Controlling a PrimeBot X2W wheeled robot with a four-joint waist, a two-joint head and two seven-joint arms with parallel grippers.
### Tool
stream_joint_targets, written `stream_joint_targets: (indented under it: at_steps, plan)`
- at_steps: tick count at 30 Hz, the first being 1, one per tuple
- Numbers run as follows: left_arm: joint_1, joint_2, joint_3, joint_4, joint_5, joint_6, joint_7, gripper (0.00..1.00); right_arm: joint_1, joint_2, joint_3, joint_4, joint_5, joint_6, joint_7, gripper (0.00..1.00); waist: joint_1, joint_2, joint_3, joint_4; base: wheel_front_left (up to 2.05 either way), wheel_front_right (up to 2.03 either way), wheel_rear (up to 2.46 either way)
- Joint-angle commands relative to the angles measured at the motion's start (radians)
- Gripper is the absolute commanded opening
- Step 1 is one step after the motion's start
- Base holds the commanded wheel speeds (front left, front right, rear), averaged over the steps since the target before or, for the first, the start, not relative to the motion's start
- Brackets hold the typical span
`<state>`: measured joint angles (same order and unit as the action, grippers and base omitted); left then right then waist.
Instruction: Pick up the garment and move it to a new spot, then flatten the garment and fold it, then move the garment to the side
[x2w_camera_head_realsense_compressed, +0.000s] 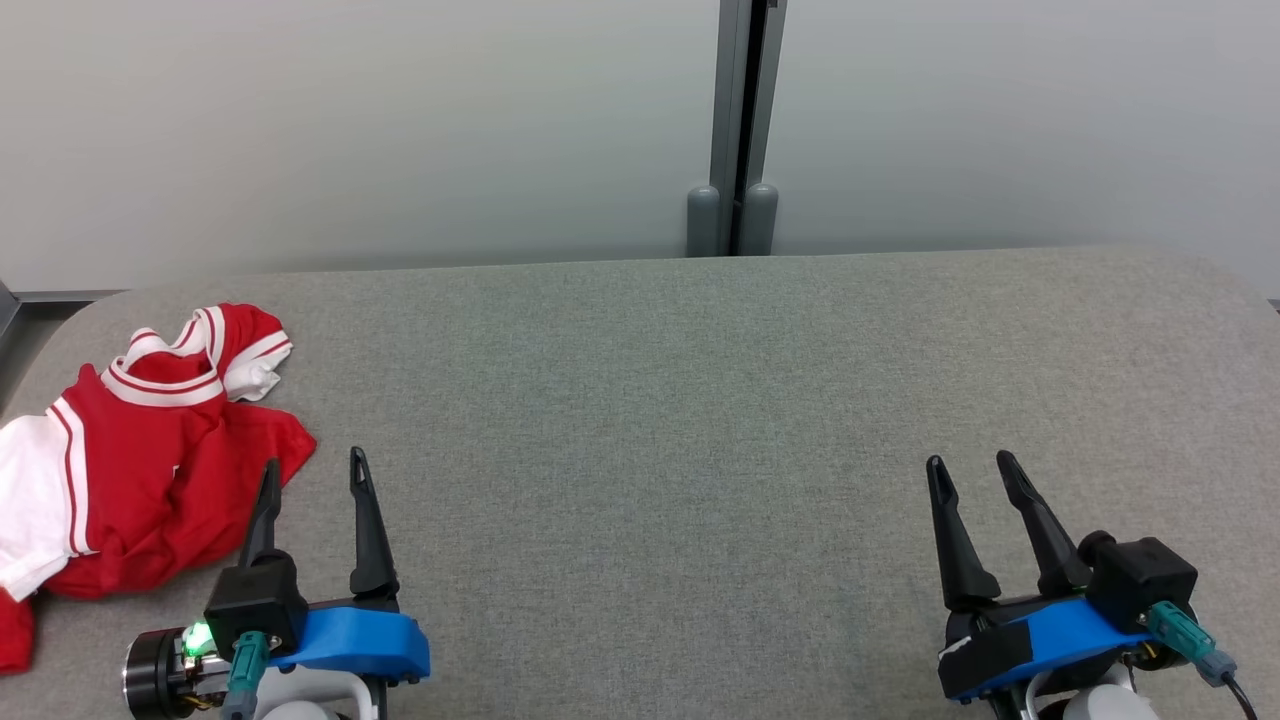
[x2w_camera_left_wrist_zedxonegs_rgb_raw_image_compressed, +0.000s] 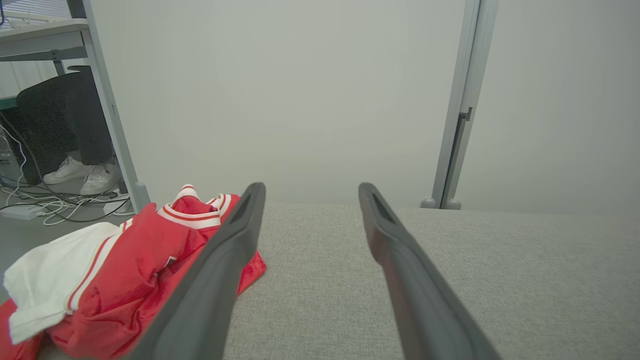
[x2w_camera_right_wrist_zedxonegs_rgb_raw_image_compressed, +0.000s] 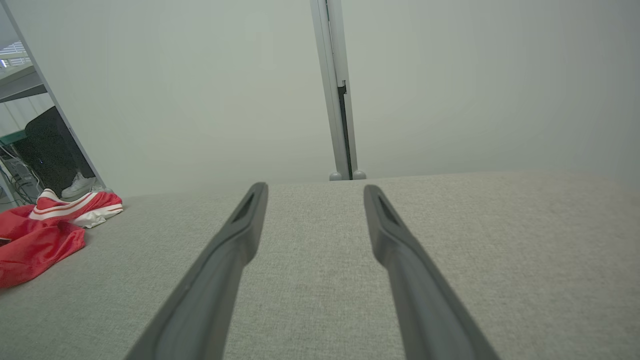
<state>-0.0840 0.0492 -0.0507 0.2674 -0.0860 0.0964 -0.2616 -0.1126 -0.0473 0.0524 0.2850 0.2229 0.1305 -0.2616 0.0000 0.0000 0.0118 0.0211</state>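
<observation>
A crumpled red-and-white garment (x2w_camera_head_realsense_compressed: 130, 460) lies in a heap at the left edge of the grey fabric surface (x2w_camera_head_realsense_compressed: 650, 400). The left gripper (x2w_camera_head_realsense_compressed: 313, 460) hovers just beside it, jaws spread wide and holding nothing. One finger overlaps the red cloth in the head view, though contact cannot be confirmed. The right gripper (x2w_camera_head_realsense_compressed: 970, 460), equally wide and empty, is well apart on the right. A pale wall (x2w_camera_head_realsense_compressed: 400, 120) stands behind.

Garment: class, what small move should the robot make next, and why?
Probably slide the open left gripper leftward onto the garment: it lies crumpled at the table's left edge, ungrasped, just beside that gripper, while the right gripper sits far across.
</observation>
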Motion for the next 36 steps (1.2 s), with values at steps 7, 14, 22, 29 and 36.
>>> stream_joint_targets:
  at_steps: [7,14,22,29,36]
  plan:
    - [-0.006,0.002,0.004,0.006,-0.004,0.0,-0.005,1.0,-0.004,-0.005,0.001,0.007,0.006,0.0,-0.005,1.0,0.0,0.0,-0.002,0.001,0.0,0.0,0.0]
    - [-0.011,0.002,0.002,0.01,-0.006,0.0,-0.005,1.0,0.001,-0.005,-0.002,0.008,0.009,0.0,-0.005,1.0,0.0,0.0,-0.001,0.017,0.0,0.0,0.0]
    - [-0.014,0.002,0.013,0.017,-0.001,-0.006,-0.005,1.0,0.002,-0.005,0.008,0.008,0.017,0.0,-0.004,1.0,0.0,0.0,0.001,0.062,0.0,0.0,0.0]
    - [-0.011,0.002,0.023,0.008,0.006,0.0,-0.005,1.0,0.01,-0.005,0.008,0.003,0.018,0.0,-0.004,1.0,0.0,0.0,0.009,0.115,0.0,0.0,0.0]
    - [-0.018,0.002,0.04,-0.005,0.011,0.0,-0.005,1.0,0.004,-0.005,0.008,0.002,0.012,0.0,-0.004,1.0,0.0,0.0,0.024,0.18,0.0,0.0,0.0]
